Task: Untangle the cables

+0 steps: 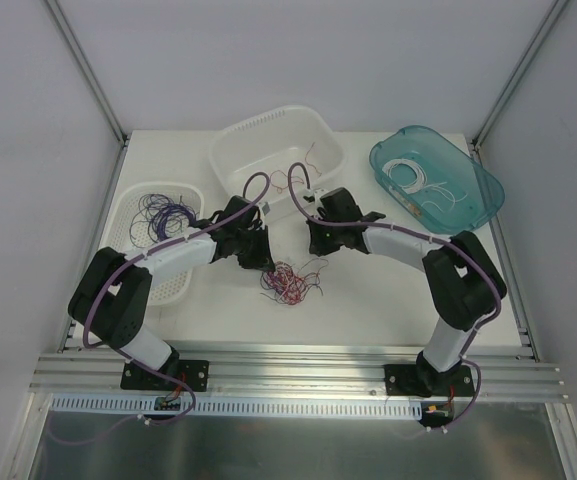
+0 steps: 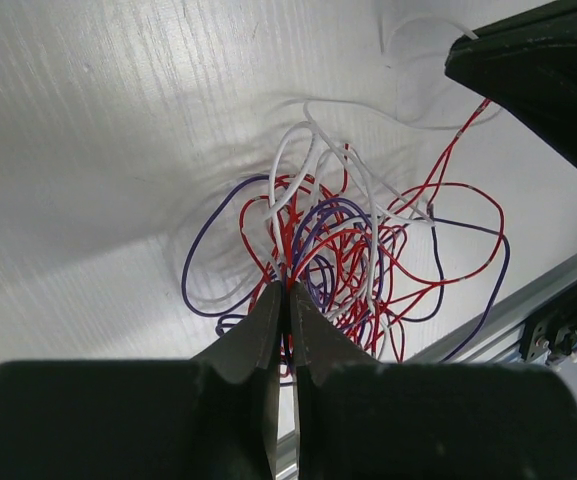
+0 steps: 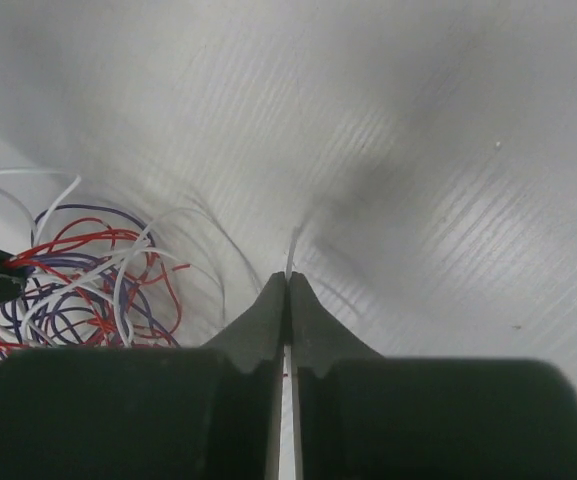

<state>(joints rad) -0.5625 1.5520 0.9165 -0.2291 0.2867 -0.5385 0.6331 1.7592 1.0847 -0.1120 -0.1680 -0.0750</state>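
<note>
A white desk [image 1: 388, 300] carries three containers in a loose row. A white slotted basket [image 1: 173, 285] lies at the left and a deeper white tub [image 1: 268, 118] at the back middle, with a translucent teal tray [image 1: 473, 205] at the right. An aluminium rail [image 1: 298, 365] runs along the near edge.

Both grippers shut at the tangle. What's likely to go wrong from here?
1. The left gripper looks clamped on several strands of the cables at once. Pulling may drag the whole tangle or tighten it rather than free one wire.
2. The right gripper pinches only the tip of a white wire, which could slip out under tension.
</note>
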